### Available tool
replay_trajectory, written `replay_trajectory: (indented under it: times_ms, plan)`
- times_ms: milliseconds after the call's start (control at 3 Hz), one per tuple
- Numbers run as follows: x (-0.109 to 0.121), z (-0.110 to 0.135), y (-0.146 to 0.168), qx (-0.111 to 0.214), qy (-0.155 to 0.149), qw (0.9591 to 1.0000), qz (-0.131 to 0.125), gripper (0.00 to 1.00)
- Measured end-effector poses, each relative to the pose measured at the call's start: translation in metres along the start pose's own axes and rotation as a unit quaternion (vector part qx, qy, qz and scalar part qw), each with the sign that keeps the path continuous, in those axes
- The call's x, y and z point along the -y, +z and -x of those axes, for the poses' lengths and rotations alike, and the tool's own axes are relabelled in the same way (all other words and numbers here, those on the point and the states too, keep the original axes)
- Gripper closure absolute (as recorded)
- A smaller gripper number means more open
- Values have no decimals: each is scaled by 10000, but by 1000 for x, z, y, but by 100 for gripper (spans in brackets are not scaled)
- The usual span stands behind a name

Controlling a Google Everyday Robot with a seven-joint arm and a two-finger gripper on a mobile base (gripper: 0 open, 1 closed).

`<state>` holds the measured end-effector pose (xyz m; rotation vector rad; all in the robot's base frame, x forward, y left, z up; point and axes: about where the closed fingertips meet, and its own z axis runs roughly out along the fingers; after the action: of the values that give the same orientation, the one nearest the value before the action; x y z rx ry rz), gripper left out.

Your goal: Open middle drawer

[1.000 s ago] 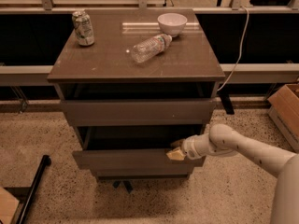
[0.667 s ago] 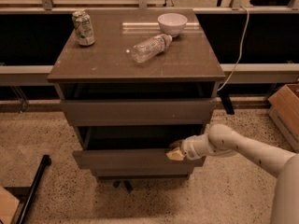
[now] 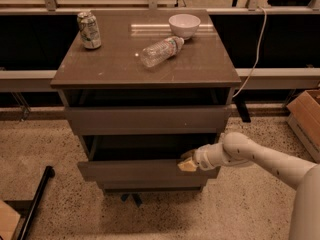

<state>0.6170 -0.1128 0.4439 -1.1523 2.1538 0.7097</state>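
The middle drawer [image 3: 135, 170] of a grey-brown three-drawer cabinet is pulled partway out, with a dark gap above its flat front panel. Its inside is in shadow. My gripper [image 3: 187, 165] is at the right end of that panel's top edge, touching it, with the white arm reaching in from the lower right. The top drawer front [image 3: 147, 119] sits above, with a dark gap under the tabletop. A strip of the bottom drawer front [image 3: 150, 185] shows below.
On the cabinet top [image 3: 110, 64] stand a soda can [image 3: 89, 30] at back left, a white bowl [image 3: 184, 25] at back right and a plastic bottle [image 3: 161, 50] lying on its side. A cardboard box [image 3: 307, 119] is at right, a black pole [image 3: 35, 204] at lower left.
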Motion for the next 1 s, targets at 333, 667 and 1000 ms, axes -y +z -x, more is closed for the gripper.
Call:
replay_trajectory:
  times_ms: [333,667,1000]
  plan:
    - [0,0,0,0,0,10000,0,36]
    - [0,0,0,0,0,10000,0,12]
    - [-16,5,1,-423,-341,9985,-6,0]
